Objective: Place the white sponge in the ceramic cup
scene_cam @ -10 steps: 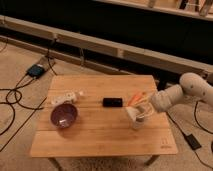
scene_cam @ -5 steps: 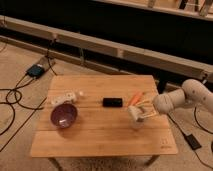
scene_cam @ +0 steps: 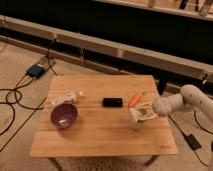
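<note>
Illumination: warm, from overhead. The wooden table [scene_cam: 100, 135] is bright and the background wall dim, with soft, faint shadows. The gripper [scene_cam: 143, 113], over the table's right side, is evenly lit.

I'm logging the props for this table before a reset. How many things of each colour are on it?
White: 2, the ceramic cup under the pincer at the right side of the table, and a pale item at the left.
Purple: 1, the bowl.
Black: 1, a small block.
Orange: 1, a carrot-like piece.
Total: 5.
</note>
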